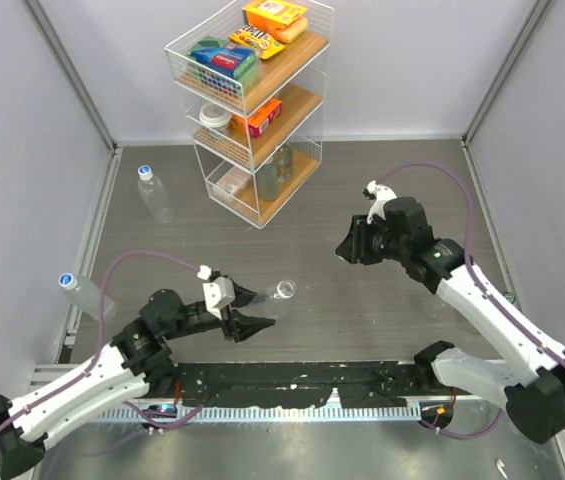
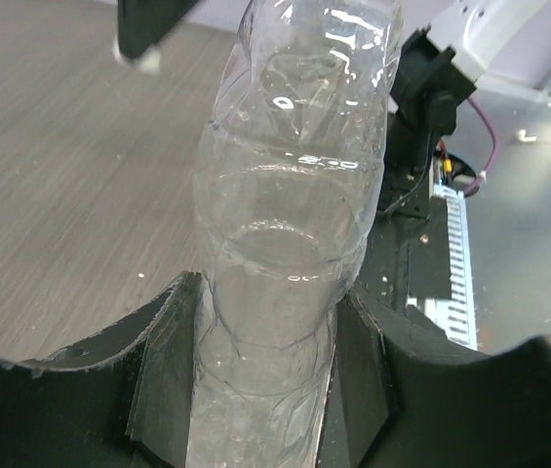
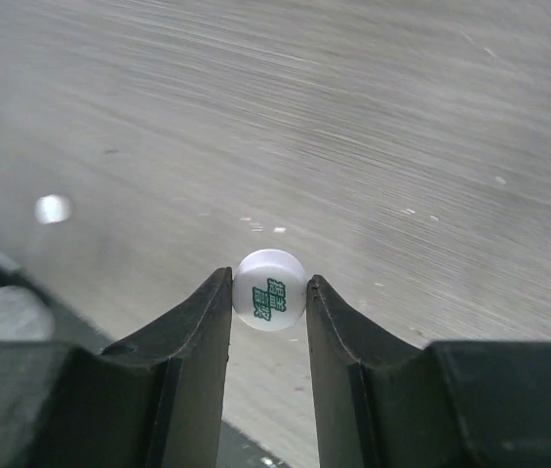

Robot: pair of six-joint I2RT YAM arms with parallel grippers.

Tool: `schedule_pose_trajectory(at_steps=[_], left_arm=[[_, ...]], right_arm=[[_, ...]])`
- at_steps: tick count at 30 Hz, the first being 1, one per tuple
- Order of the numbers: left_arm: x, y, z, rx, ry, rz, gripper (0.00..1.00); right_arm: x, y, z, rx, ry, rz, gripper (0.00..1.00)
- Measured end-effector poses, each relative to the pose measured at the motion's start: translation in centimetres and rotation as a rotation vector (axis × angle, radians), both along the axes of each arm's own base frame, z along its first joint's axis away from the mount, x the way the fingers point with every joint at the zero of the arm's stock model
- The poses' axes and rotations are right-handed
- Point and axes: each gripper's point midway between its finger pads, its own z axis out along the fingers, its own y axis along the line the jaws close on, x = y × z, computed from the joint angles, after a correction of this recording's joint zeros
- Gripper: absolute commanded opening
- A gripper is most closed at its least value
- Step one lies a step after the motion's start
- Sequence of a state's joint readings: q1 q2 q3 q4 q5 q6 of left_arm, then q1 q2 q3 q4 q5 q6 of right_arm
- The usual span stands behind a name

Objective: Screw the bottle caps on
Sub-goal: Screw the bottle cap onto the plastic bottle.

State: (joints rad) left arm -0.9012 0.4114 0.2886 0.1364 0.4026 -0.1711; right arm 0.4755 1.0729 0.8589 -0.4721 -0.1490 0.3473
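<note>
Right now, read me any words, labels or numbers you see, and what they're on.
No text is legible.
Green print on the small round white plastic cap in the right gripper: too blurred.
Orange box and blue-green packet on the white wire rack: print too small.
Clear ribbed plastic bottle in the left gripper: no label visible.

Robot lab test cell: plain pale panel walls on metal frame posts box in a grey wood-grain tabletop; left arm and right arm with purple cables bolted to a black rail at its near edge; white wire rack holds grocery boxes
</note>
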Motion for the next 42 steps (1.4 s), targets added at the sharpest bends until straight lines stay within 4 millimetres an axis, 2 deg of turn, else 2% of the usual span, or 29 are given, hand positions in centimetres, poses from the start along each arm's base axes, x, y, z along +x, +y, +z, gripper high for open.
schedule_pose_trajectory(at_steps=[4,6,9,12,14,17,20,29,33,38,42], left_arm=[[0.5,-1.1,-1.2,0.062,-0.06,-0.043,0.19],[1.0,-1.7,-1.0,0.091,-0.104,-0.057,0.17],[2.1,-2.4,0.4,0.11,-0.156,-0.058,0.14],[3.6,-2.9,1.9,0.103,-0.181,-0.048,0.14],[4.5,-2.9,2.0,0.103,-0.18,-0.039,0.14],[5.5,-2.7,1.3,0.116,-0.154,-0.018,0.16],[5.7,-2.3,1.2,0.111,-0.14,-0.005,0.17],[4.5,-1.3,2.9,0.046,-0.139,0.009,0.22],[3.9,-1.1,2.7,0.049,-0.108,-0.003,0.22],[3.1,-0.7,2.3,0.055,-0.104,-0.019,0.22],[2.6,-0.2,1.9,0.049,-0.111,-0.023,0.22]], right_arm=[[-2.0,1.9,6.8,0.101,-0.095,0.142,0.12],[-3.1,2.4,10.0,0.132,-0.141,0.2,0.12],[-4.3,2.1,13.0,0.149,-0.186,0.234,0.12],[-5.5,1.7,15.1,0.161,-0.218,0.256,0.12],[-6.2,1.6,15.7,0.167,-0.229,0.276,0.12],[-7.3,1.4,15.5,0.157,-0.225,0.319,0.12],[-8.2,1.3,15.3,0.147,-0.222,0.365,0.12],[-11.6,1.6,16.5,0.18,-0.288,0.532,0.12],[-12.5,1.7,17.1,0.201,-0.309,0.582,0.12],[-14.0,2.6,18.9,0.268,-0.335,0.669,0.1],[-13.9,3.6,19.7,0.32,-0.324,0.697,0.09]])
